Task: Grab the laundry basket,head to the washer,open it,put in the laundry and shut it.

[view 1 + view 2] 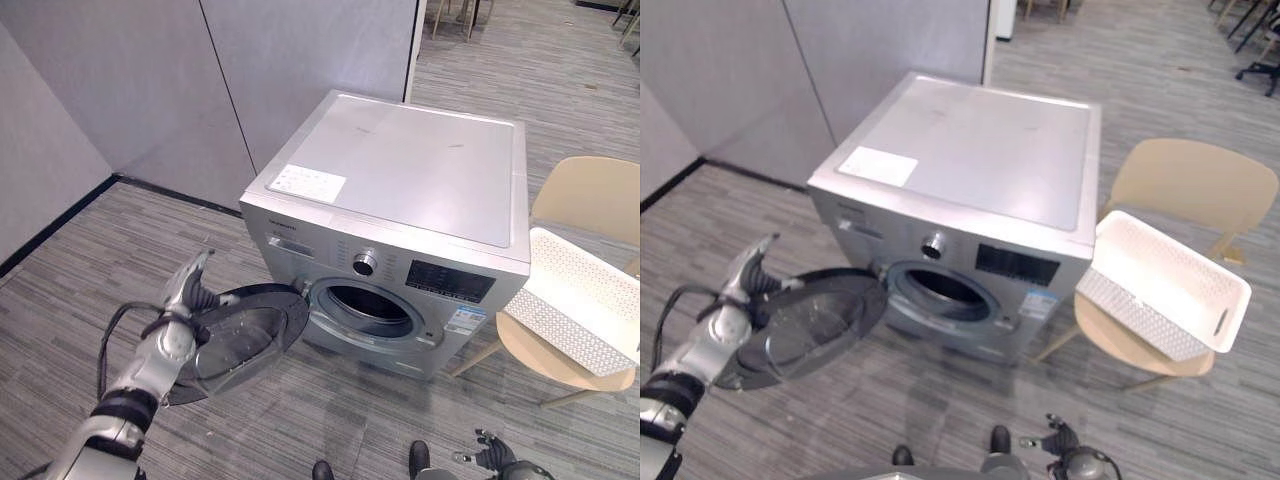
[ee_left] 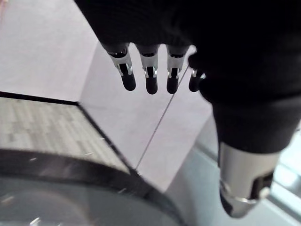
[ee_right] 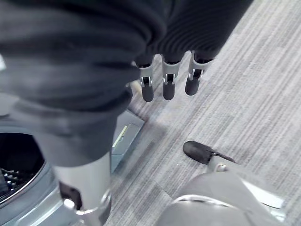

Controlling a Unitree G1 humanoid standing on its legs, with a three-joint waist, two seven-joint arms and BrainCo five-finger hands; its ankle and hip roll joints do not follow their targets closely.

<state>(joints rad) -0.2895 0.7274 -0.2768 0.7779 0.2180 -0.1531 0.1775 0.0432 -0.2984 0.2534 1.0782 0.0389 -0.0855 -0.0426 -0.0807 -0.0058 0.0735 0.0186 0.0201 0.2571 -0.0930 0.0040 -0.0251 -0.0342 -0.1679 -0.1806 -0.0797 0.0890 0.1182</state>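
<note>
Left hand (image 1: 186, 291) raised, fingers straight; right hand (image 1: 492, 455) low, relaxed.

I see a silver-grey washer (image 1: 400, 190) with a white label (image 1: 308, 183) on its lid, a chrome dial (image 1: 365, 263) and a black display panel (image 1: 448, 281). Its door (image 1: 240, 338) has a black rim around smoky glass, and the drum opening (image 1: 368, 308) is dark inside. The laundry basket (image 1: 1165, 283) is white with a fine perforated weave, on a tan chair (image 1: 1195, 180). The floor (image 1: 70, 290) is grey striped planking; the wall panels (image 1: 150, 70) are pale grey with a black skirting (image 1: 55, 228). My left hand (image 1: 187, 288) is silver with dark tips.
</note>
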